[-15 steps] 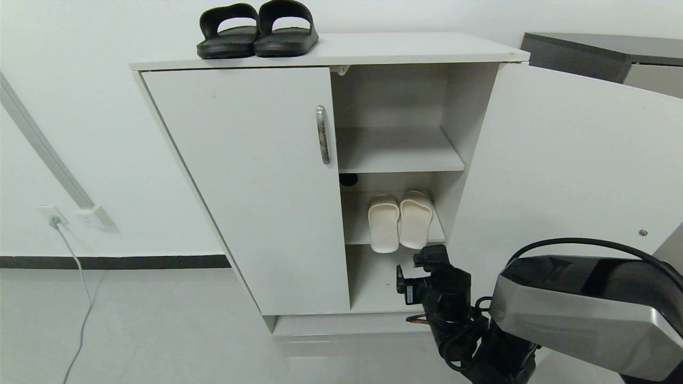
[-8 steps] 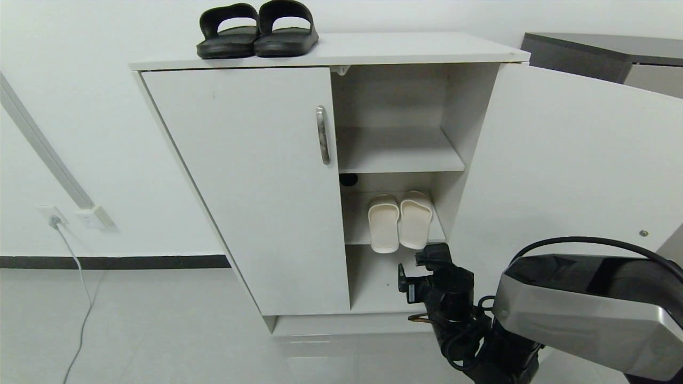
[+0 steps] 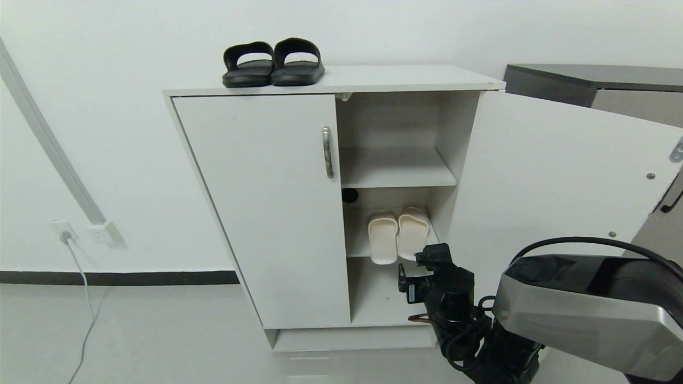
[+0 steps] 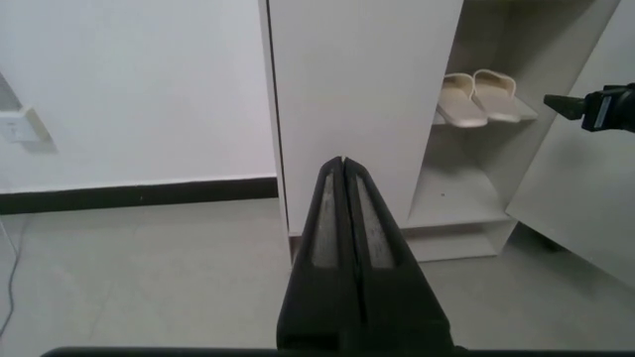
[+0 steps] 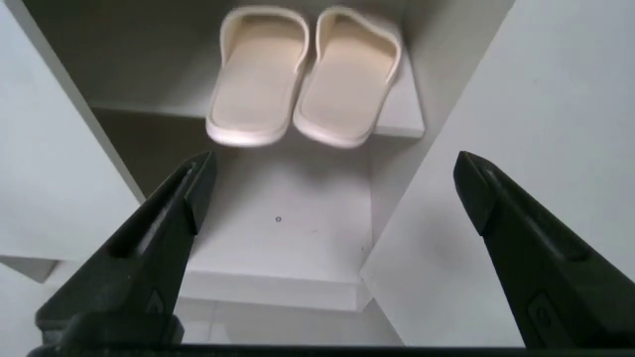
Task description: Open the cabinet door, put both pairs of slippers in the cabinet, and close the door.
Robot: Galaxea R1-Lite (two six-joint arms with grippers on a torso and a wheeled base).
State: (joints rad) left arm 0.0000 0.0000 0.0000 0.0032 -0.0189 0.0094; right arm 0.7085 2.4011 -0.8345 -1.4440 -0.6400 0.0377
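Black slippers [image 3: 273, 63] sit side by side left of middle on the cabinet top [image 3: 405, 77], near its front edge: light, bendy foam by the look, best pinched across a strap. White slippers [image 3: 397, 233] lie at the middle shelf's front edge, with the open door [image 3: 555, 176] leaving room. The right end effector [image 3: 418, 265] hangs spread just below them, and the left end effector [image 4: 342, 169] is pressed together, empty.

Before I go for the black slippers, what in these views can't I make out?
Head view: the cabinet's left half, behind the closed left door.
Head view: a dark round thing at the middle shelf's back, too small, partly behind that door's edge.
Head view: the bottom shelf's front right corner, behind the right gripper.
Head view: the open right door's far edge, cut off by the picture's edge.
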